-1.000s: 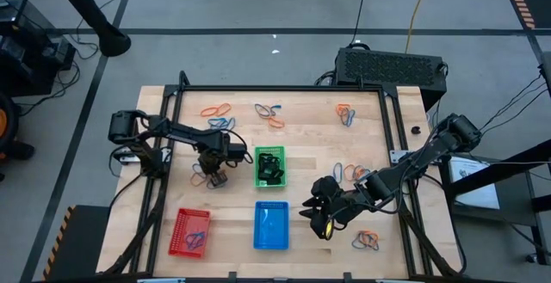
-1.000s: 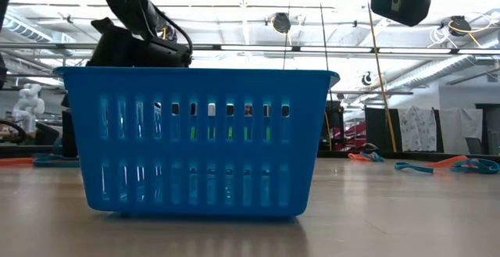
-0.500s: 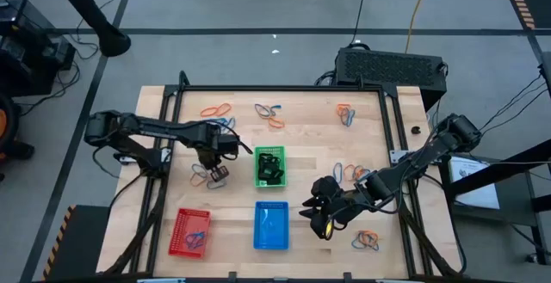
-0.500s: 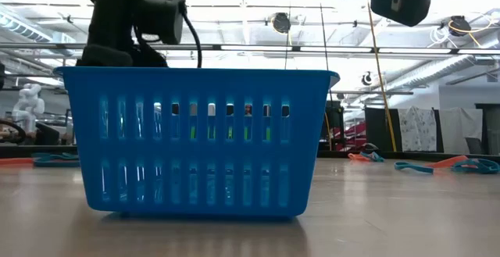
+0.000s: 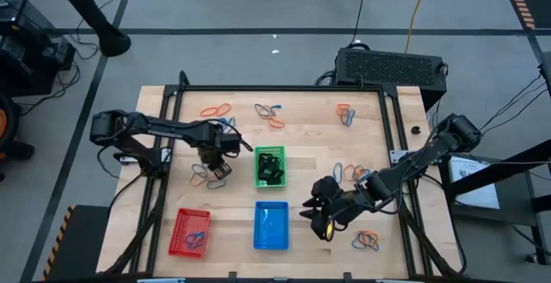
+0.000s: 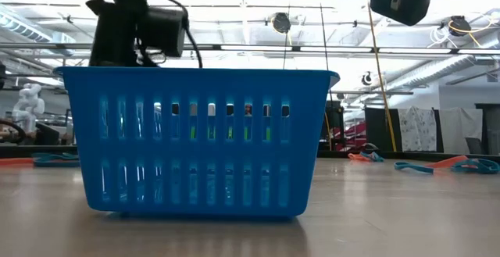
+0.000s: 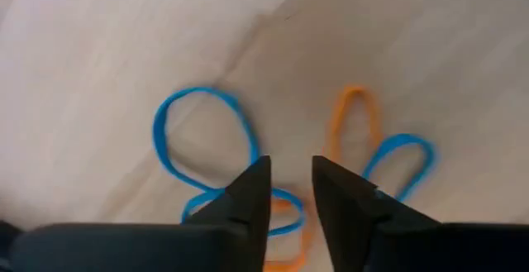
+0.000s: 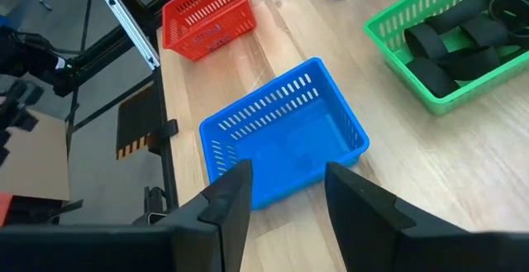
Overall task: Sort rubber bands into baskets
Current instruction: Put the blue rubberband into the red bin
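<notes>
jaws of the left gripper (image 7: 289,191) stand a little apart with nothing between them, poised just above a small cluster of bands (image 7: 273,173) on the tabletop (image 5: 301,124); blue loops lie to either side of the tips and an orange one just past them. jaws of the right gripper (image 8: 285,193) are spread and empty, hanging near the blue basket (image 8: 285,144), with the green basket (image 8: 446,49) and red basket (image 8: 207,16) farther off.

sorting looks partly done, as far as can be judged. the green basket holds a heap of black bands (image 8: 463,36). the red basket (image 5: 192,231) holds a few, colour hard to tell. the blue basket shows no clear contents.

plenty is left: loose clusters sit along the far edge of the tabletop (image 5: 217,109), a mixed bunch beside the right arm (image 5: 349,173), another near the front corner (image 5: 367,240), and the cluster under the left jaws.
</notes>
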Motion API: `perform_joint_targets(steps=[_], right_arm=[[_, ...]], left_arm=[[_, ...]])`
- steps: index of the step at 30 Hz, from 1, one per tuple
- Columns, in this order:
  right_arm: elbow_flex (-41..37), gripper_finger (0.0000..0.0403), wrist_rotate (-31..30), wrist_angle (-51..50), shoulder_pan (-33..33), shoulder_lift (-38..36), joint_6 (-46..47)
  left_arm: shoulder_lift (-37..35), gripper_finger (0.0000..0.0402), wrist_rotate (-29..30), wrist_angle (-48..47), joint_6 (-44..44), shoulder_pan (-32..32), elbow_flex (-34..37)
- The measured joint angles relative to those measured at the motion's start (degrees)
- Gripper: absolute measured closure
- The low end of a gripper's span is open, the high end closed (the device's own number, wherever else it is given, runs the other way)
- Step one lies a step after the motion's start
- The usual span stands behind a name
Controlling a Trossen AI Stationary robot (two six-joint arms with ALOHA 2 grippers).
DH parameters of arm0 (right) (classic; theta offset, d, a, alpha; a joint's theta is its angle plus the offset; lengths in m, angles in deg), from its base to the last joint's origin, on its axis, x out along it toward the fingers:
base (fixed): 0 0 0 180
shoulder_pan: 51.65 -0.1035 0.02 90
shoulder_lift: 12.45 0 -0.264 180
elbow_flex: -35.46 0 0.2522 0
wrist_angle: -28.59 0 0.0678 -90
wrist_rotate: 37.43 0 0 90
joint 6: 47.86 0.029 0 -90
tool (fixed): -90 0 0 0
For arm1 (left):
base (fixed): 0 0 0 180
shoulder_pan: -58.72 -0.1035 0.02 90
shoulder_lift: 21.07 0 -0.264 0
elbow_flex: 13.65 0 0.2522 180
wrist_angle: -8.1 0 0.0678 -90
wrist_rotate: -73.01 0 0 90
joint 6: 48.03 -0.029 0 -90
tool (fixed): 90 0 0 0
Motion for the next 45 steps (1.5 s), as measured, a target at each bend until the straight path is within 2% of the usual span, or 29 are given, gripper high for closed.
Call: perform_joint_targets(steps=[8, 18, 22, 26, 28, 34, 39, 45], right_arm=[[0.0, 0.0257, 0.0, -0.1, -1.0, 0.5, 0.0], [0.0, 0.0257, 0.0, -0.1, -1.2, 1.5, 0.4], [0.0, 0.0257, 0.0, 0.0, -1.2, 1.5, 0.3], [0.0, 0.0257, 0.0, 0.0, -1.1, 1.5, 0.3], [0.0, 0.0257, 0.0, 0.0, -1.1, 1.5, 0.3], [0.0, 0.0257, 0.0, 0.5, -1.2, 1.5, 1.4], [0.0, 0.0257, 0.0, 0.6, -1.3, 1.5, 1.5], [0.0, 0.0257, 0.0, 0.5, -1.3, 1.5, 0.2]], left_arm=[[2.5, 0.0242, 1.5, 3.5, 0.6, -1.8, 3.1], [2.8, 0.0238, 1.8, 9.2, 1.4, -2.4, 6.7], [2.8, 0.0271, 1.3, 9.5, 1.3, -2.8, 7.5], [2.8, 0.0367, 1.2, 9.4, 0.2, -3.9, 7.7], [2.8, 0.0390, 1.6, 9.5, -0.2, -4.2, 7.7], [-0.7, 0.0398, -0.2, 8.2, -0.1, -2.4, 5.7], [-8.0, 0.0399, -8.0, 8.5, 4.4, 3.0, 2.8], [-17.0, 0.0400, -18.3, 8.9, 15.7, 13.4, 0.4]])
